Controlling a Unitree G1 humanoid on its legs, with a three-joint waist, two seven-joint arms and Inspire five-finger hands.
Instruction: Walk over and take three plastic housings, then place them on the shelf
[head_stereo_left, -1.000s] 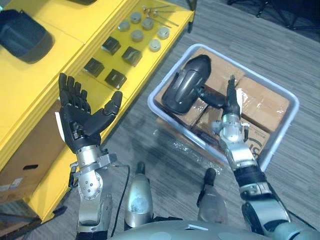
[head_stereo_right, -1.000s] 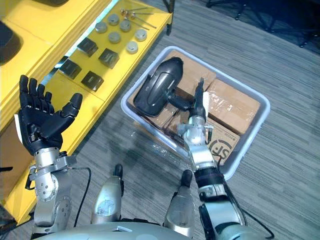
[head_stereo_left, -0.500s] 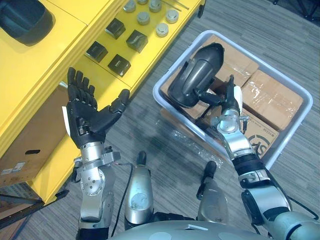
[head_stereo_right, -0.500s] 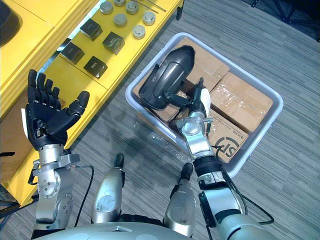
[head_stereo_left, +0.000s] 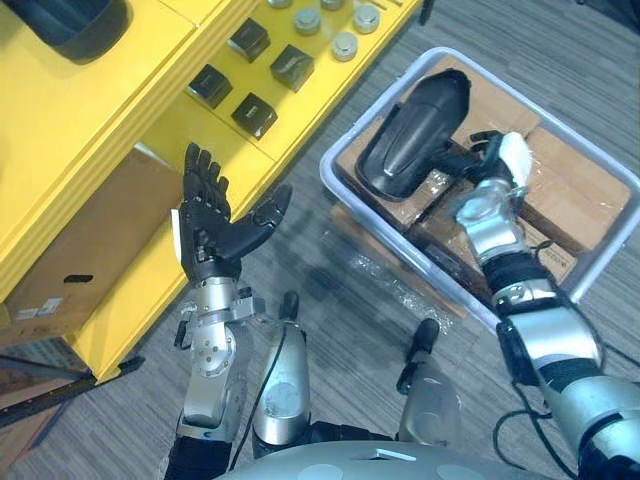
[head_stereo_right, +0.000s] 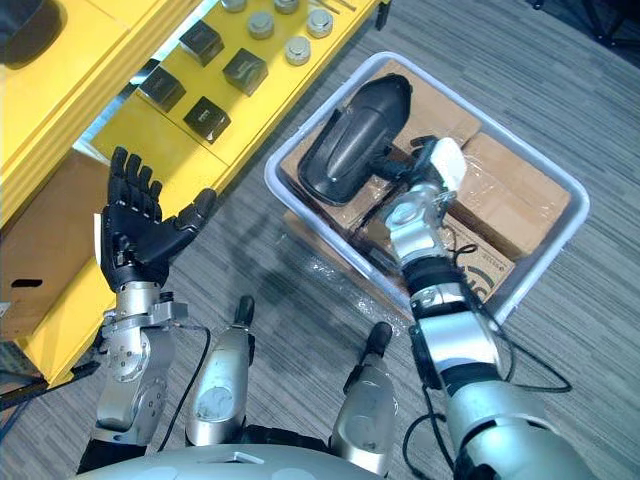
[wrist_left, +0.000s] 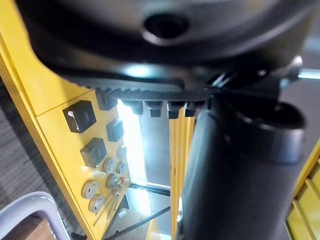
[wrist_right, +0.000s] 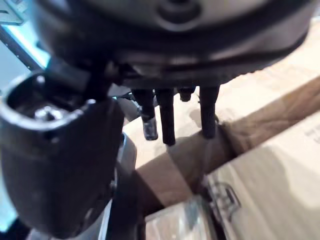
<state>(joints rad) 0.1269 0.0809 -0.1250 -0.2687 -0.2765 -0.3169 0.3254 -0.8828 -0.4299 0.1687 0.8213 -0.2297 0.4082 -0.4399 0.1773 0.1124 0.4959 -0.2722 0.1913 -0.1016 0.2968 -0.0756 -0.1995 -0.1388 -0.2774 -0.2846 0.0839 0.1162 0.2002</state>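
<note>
Two black plastic housings are in sight. One plastic housing (head_stereo_left: 415, 140) lies tilted on top of the cardboard boxes (head_stereo_left: 575, 200) inside a pale plastic bin (head_stereo_left: 328, 172) that stands on the grey carpet (head_stereo_left: 340, 290). The other housing (head_stereo_left: 65, 22) rests on the top level of the yellow shelf (head_stereo_left: 100, 130), well apart from both hands.

The right hand (head_stereo_left: 492, 170) is over the bin, just beside the lower right edge of the housing there. Its fingers reach out fairly straight toward that housing and its black thumb reaches toward it too. Whether the fingertips touch the housing cannot be told.

The left hand (head_stereo_left: 215, 235) is raised beside the shelf's front edge, palm up, fingers spread and holding nothing. Black square blocks (head_stereo_left: 252, 115) and grey round discs (head_stereo_left: 345, 45) sit on the lower shelf level beyond it.
</note>
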